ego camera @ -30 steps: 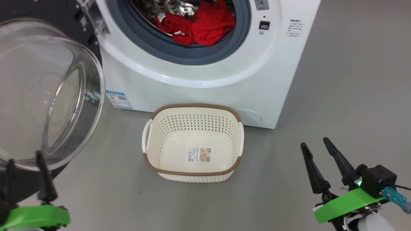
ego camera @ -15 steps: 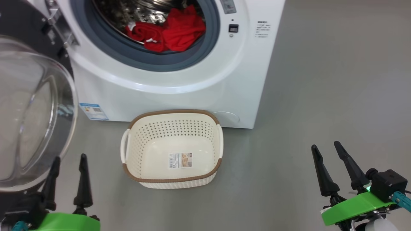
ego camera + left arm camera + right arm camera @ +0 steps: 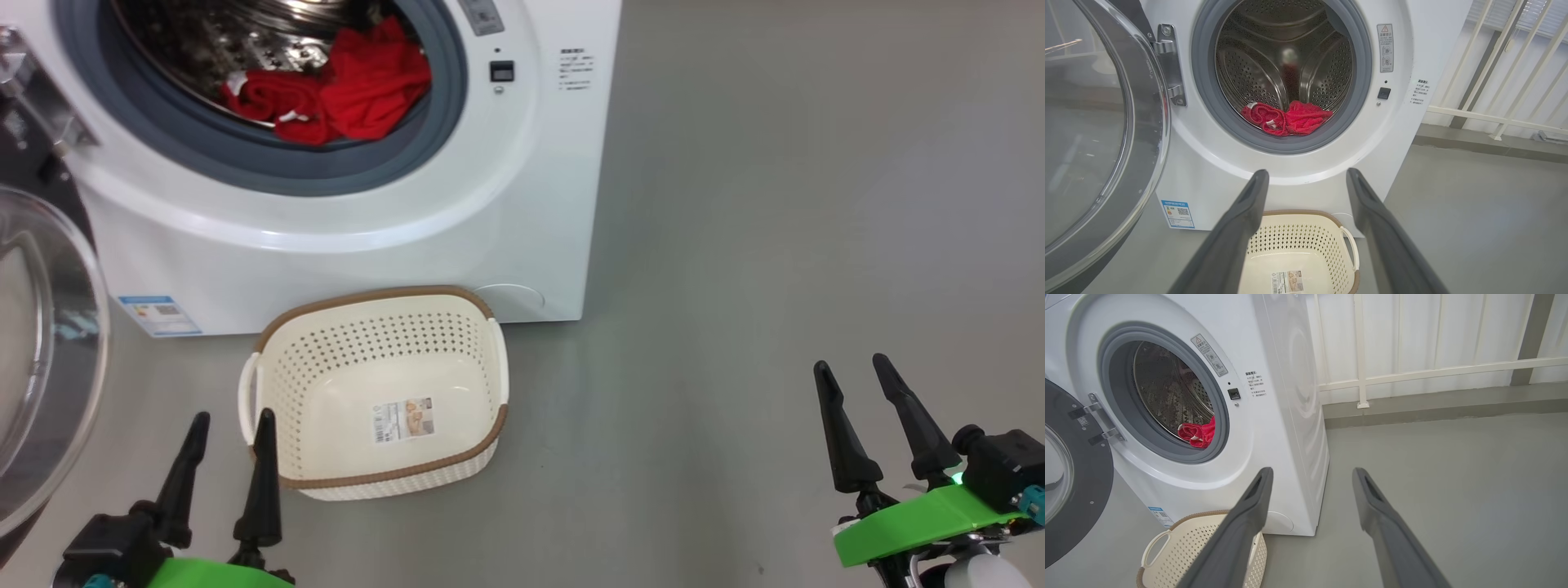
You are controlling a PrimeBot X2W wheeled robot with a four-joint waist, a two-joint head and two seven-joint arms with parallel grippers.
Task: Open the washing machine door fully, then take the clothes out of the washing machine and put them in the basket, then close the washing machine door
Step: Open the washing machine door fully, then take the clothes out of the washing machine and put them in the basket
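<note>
Bare grey floor runs back to a white railing. On the floor stands the big white front-loading washing machine, its round black-rimmed glass door swung out to the left. Bright red clothes lie at the drum's front edge. The cream perforated basket with a brown rim sits just before the machine's foot. Since a second ago the head camera has swung right. The left gripper has left the door for the basket's near left corner. It and the right gripper point forward, fingers spread wide, holding nothing.

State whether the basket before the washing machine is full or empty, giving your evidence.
Empty. The basket shows its bare base and paper label; the clothes lie in the washing machine drum.
</note>
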